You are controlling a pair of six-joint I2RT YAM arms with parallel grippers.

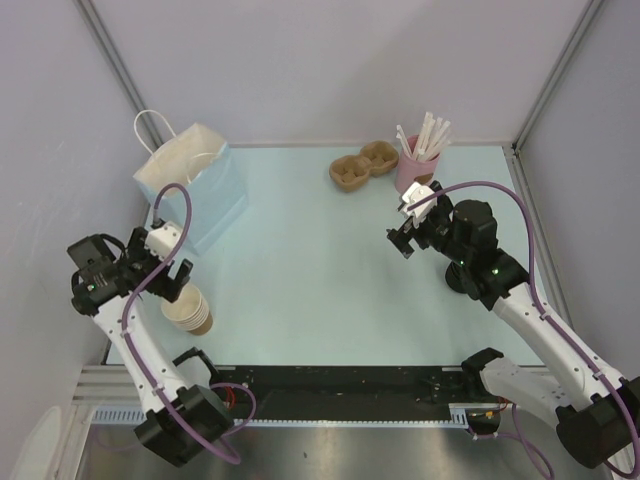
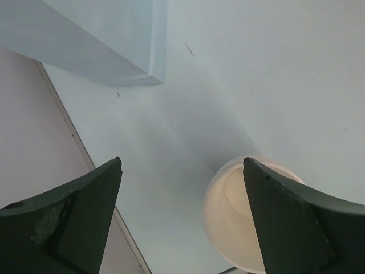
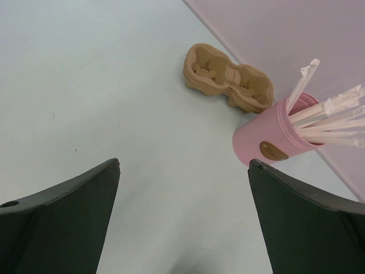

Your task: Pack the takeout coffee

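No tan cup with a black lid shows in any view; the takeout coffee is out of view. My left gripper (image 1: 176, 279) is open and empty, hovering just above a stack of lidless tan cups (image 1: 189, 311) at the table's left front. In the left wrist view the gripper (image 2: 181, 161) frames bare table, with the top cup's cream inside (image 2: 236, 220) partly behind the right finger (image 2: 285, 222). My right gripper (image 1: 408, 226) is open and empty above the table's right side. In the right wrist view this gripper (image 3: 183, 162) points at bare table.
A light blue paper bag (image 1: 195, 185) with white handles stands at the back left, also in the left wrist view (image 2: 114, 40). A brown pulp cup carrier (image 1: 363, 165) (image 3: 228, 80) and a pink cup of white straws (image 1: 416, 163) (image 3: 279, 140) stand at the back right.
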